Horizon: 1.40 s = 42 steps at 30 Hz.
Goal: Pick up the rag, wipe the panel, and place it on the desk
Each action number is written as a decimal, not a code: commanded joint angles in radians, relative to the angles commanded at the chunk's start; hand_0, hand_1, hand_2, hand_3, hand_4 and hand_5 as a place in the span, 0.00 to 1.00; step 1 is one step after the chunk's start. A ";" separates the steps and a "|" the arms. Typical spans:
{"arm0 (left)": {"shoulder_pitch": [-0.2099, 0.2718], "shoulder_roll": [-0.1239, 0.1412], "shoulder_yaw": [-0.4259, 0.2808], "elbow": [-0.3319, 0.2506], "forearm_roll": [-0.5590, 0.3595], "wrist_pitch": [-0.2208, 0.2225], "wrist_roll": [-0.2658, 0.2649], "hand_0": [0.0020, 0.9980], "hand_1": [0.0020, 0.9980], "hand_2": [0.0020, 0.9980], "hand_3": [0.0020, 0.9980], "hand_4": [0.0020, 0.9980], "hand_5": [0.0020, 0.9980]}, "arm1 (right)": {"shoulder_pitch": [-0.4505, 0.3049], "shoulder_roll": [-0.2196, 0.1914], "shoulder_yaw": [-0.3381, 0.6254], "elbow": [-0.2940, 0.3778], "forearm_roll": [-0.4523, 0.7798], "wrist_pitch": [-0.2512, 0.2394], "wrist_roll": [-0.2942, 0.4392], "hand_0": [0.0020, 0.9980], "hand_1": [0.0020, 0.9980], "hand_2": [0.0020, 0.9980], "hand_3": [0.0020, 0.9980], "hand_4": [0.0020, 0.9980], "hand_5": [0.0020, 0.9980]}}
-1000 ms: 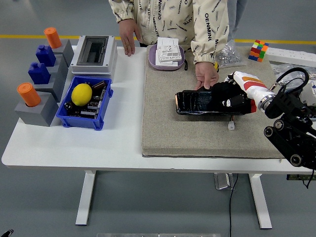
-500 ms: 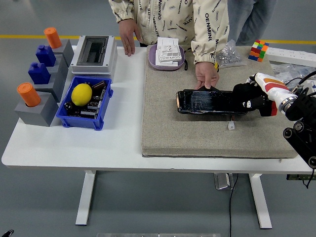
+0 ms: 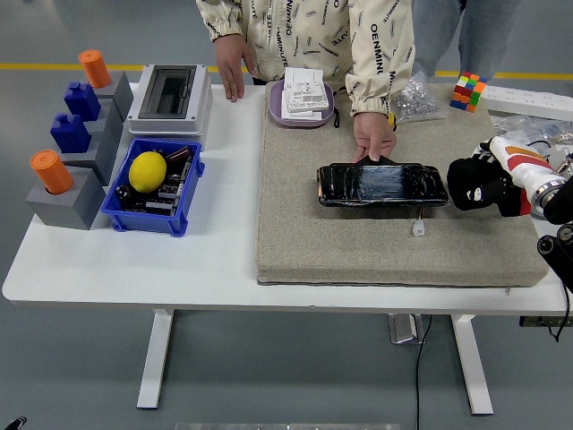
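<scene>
A glossy black panel [image 3: 382, 185] lies across the beige mat [image 3: 358, 251] in the head view. A person's hand [image 3: 373, 139] rests on the panel's far edge. My right hand [image 3: 479, 184] hovers just past the panel's right end, apart from it. Its black fingers are curled around a dark bunched rag [image 3: 473, 190] that is hard to tell from the fingers. My left arm is out of the picture.
A small white connector [image 3: 418, 228] lies on the mat below the panel. A purple tray [image 3: 274, 107] of white sockets, a plastic bag [image 3: 414, 97] and a colour cube [image 3: 469, 91] sit at the back. A blue bin [image 3: 152, 219] with a lemon, a grey box [image 3: 170, 94] and grey blocks [image 3: 67, 202] stand at the left.
My right hand slid rightward along the panel and off its right end, carrying the rag. The person's hand stayed on the panel's far edge.
</scene>
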 joint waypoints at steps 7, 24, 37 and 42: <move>0.004 0.001 0.001 0.000 0.002 0.000 0.001 0.72 0.72 0.77 0.62 0.69 0.57 | -0.006 0.004 0.001 0.003 0.000 0.000 0.001 0.33 0.41 0.46 0.45 0.95 0.00; 0.005 0.001 0.006 0.000 0.002 -0.001 0.000 0.72 0.72 0.77 0.63 0.69 0.57 | -0.009 0.004 0.016 0.003 -0.004 0.026 -0.012 0.36 0.43 0.48 0.47 0.90 0.00; 0.004 0.001 0.002 0.000 0.003 -0.001 0.001 0.72 0.72 0.77 0.63 0.69 0.57 | -0.004 0.001 0.032 0.002 0.001 0.073 -0.023 0.43 0.48 0.54 0.53 0.96 0.13; 0.004 0.000 0.000 0.000 0.004 0.000 0.001 0.72 0.72 0.77 0.63 0.69 0.57 | -0.004 0.001 0.036 0.003 0.000 0.092 -0.023 0.51 0.56 0.65 0.64 1.00 0.26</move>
